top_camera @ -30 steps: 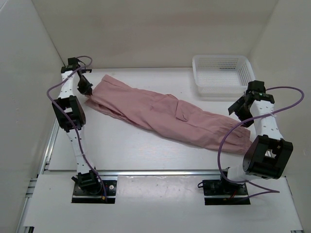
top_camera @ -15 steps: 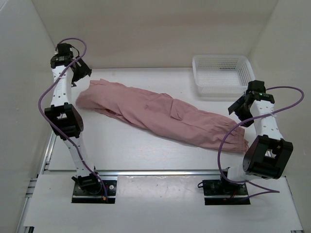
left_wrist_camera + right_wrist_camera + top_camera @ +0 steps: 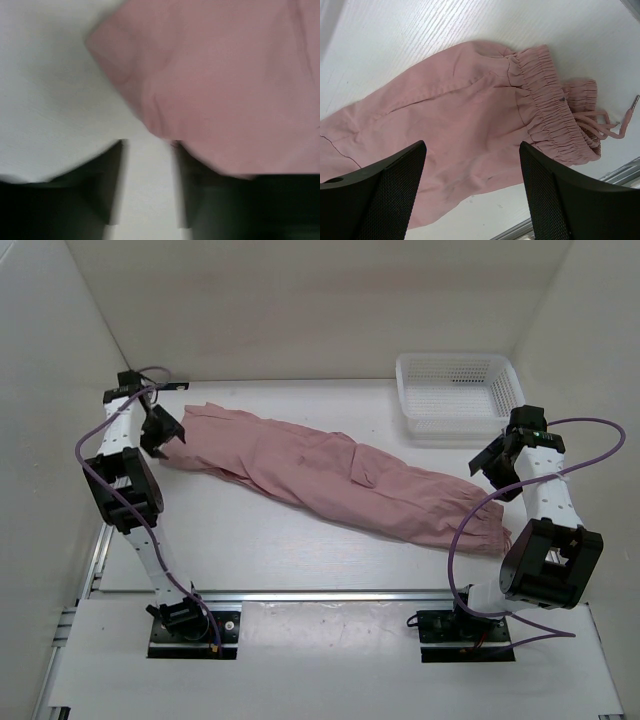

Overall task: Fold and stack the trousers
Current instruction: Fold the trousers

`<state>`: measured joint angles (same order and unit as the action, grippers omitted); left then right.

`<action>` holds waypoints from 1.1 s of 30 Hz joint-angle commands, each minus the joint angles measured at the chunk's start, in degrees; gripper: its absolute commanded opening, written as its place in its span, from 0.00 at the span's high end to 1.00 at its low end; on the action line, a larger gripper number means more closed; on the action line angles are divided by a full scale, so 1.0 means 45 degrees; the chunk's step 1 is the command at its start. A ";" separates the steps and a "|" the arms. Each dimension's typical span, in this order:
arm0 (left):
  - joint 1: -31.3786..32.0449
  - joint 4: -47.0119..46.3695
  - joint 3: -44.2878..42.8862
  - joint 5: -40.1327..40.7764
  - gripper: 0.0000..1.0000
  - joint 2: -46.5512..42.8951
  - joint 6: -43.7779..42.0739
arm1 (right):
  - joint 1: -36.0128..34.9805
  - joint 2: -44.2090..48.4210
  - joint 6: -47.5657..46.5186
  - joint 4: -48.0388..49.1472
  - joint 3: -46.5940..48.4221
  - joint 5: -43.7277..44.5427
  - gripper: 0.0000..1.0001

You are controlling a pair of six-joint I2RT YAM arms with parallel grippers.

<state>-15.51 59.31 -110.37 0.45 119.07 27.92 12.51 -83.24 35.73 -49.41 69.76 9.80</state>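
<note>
Found the dusty-pink trousers (image 3: 330, 475) laid out long and flat on the white table (image 3: 250, 540), slanting from far left of the white mesh basket (image 3: 450, 422) down to a spot just in front of it. Noted the basket itself at the far right corner, apart from the cloth. Logged the thigh pocket (image 3: 372, 478) face up, left of the basket and forward of it. Marked the gathered elastic cuffs (image 3: 545, 100) at the end in front of the basket, two bands lying one against the other, with a loose drawstring (image 3: 602, 122) trailing past them onto bare table. Saw plenty of creases along the legs. Spotted the left gripper (image 3: 165, 430) at the end of the trousers farthest from the basket, low over the edge of the cloth. In its own wrist view caught the two fingers (image 3: 107, 185) parted, bare table between them, pink fabric reaching to the tip of one finger, nothing clasped. Could not tell through the blur whether that finger touched the cloth. Spotted the right gripper (image 3: 490, 465) just in front of the basket, held above the cuff end. Found its mesh-textured fingers spread wide with the leg lying loose beneath, gripping nothing. Noted purple cables (image 3: 470, 520) looping along both arms.
</note>
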 commanded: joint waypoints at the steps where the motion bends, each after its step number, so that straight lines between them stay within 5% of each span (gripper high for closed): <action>1: -0.0284 -0.0776 0.1749 -0.2143 0.22 -0.0736 0.0416 | 0.0032 0.0041 -0.0165 0.0275 0.0143 -0.0225 0.20; 5: -0.0110 -0.1324 0.2729 -0.3283 0.05 -0.0210 0.0864 | 0.0032 0.0041 -0.0165 0.0276 0.0143 -0.0342 0.19; 27: -0.0304 -0.1559 -0.0160 -0.0900 0.11 0.2680 0.1217 | 0.0266 -0.0075 -0.0634 0.0276 0.0260 -0.0341 0.18; 31: -0.0304 -0.1559 -0.0707 -0.1213 0.29 0.3637 0.1217 | 0.0266 -0.0193 -0.0634 0.0276 0.0260 -0.0342 0.18; 33: -0.0304 -0.1443 -0.1098 -0.1213 0.47 0.3891 0.1217 | 0.0266 -0.0193 -0.0634 0.0276 0.0260 -0.0342 0.18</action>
<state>-16.86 53.65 -113.25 -5.15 134.76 33.76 13.50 -83.79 34.02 -49.10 69.73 8.43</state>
